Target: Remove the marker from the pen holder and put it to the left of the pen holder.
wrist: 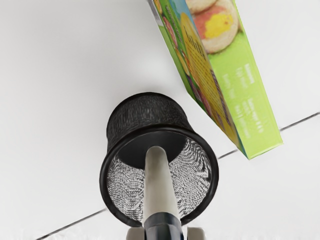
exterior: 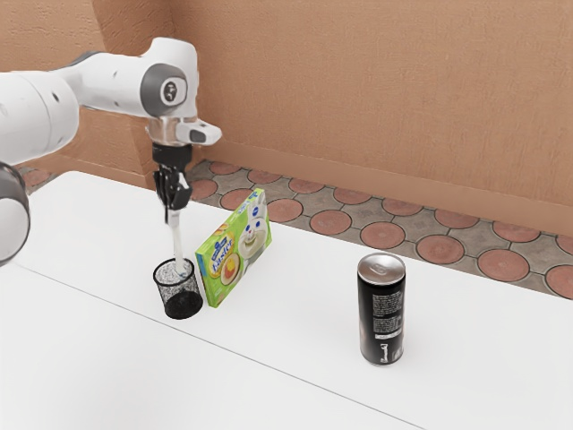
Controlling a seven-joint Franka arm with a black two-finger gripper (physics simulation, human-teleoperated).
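Note:
My gripper is above the pen holder, shut on the upper end of the marker. The pale marker hangs nearly upright, its lower end within the mouth of the black mesh pen holder. In the wrist view, the gripper has a fingertip on each side of the marker's dark end. The marker's pale barrel points down into the round opening of the pen holder. Whether its tip touches the holder's inside, I cannot tell.
A green and yellow box stands close beside the pen holder, toward the exterior view's right; the box is also near it in the wrist view. Farther right in the exterior view, a black can stands on the white table.

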